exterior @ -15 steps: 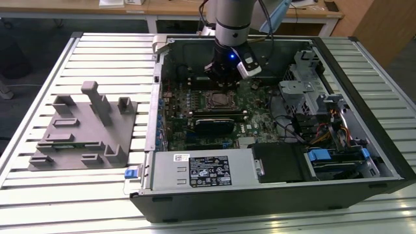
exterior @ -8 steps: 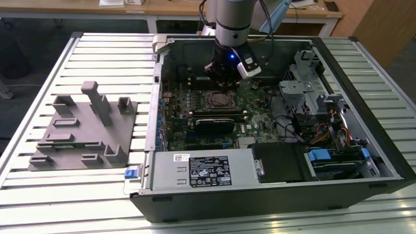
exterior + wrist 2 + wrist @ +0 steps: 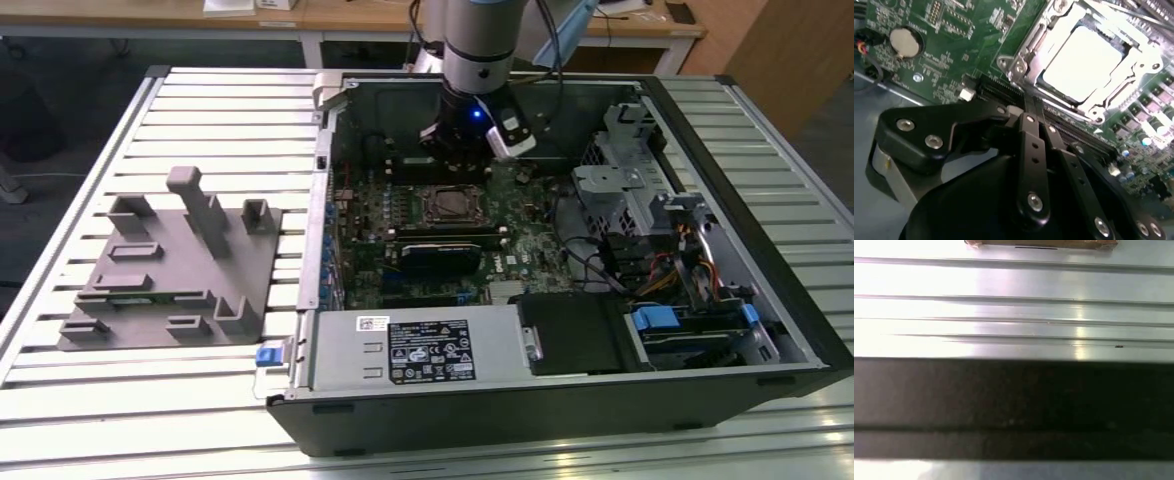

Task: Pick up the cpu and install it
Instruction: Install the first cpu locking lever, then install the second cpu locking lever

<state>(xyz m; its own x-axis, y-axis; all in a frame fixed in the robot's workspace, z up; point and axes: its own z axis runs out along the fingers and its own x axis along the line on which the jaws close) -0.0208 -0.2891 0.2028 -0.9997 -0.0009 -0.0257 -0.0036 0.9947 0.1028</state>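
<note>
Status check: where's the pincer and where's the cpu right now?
Pincer above the motherboard, beside the socket. Cpu seated in socket frame. Nothing between them.

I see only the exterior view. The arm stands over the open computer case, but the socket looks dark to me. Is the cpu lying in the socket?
Observer: Yes. In the second wrist view the cpu lies flat inside the metal socket frame, with its silver top facing up.
Operator: Does the gripper touch it?
Observer: No. The gripper is beside the frame, over the black slots, apart from the cpu.
Operator: What does the first wrist view give?
Observer: It faces ridged metal slats with a dark band across them.
</note>
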